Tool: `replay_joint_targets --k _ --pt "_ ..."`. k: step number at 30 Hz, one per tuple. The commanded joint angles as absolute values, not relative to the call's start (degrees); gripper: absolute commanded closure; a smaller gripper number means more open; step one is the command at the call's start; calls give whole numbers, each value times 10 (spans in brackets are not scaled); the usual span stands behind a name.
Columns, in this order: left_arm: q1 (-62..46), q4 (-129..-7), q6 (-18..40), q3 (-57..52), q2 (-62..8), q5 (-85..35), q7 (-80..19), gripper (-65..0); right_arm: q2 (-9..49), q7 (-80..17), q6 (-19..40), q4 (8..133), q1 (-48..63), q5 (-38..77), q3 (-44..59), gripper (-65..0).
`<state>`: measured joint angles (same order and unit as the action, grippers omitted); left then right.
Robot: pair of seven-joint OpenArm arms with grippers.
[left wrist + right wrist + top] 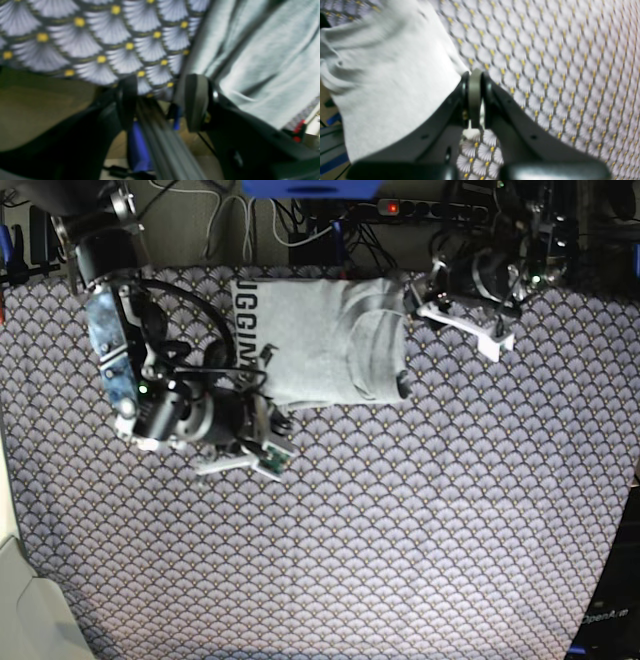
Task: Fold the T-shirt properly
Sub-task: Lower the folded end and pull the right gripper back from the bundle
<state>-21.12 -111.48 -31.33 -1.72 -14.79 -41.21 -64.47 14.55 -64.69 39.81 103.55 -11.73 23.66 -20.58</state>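
Readable text, my workspace, seen from the base view.

Item one: black block capitals on the T-shirt point(320, 340), at about eleven o'clock on my counter point(420, 520). The letters run in a column down the shirt's nine o'clock edge. I make out "UGGIN"; the rest is cut off by a fold and by my own arm lying over it.

Item two: small pale lettering at the frame's five o'clock corner, on a dark surface off the counter's edge. It reads "OpenArm".

Both wrist views are blurred and hold nothing legible.
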Motion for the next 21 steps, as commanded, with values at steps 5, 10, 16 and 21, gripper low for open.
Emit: replay_joint_targets --k 5,10,16,21 --pt "-190 -1124 -313 -19 -127 -423 -643 -354 146 -634 400 1047 -108 248 -174 0" --pt "-189 -1120 -313 -21 -127 -420 -642 -522 155 -634 400 1047 -102 248 -164 0" --pt "-186 -1121 -313 -22 -131 -422 -642 -558 156 -635 400 1047 -102 248 -163 0" --pt "-182 -1097 -313 -18 -125 -419 -641 -558 155 -643 400 1047 -95 248 -163 0"
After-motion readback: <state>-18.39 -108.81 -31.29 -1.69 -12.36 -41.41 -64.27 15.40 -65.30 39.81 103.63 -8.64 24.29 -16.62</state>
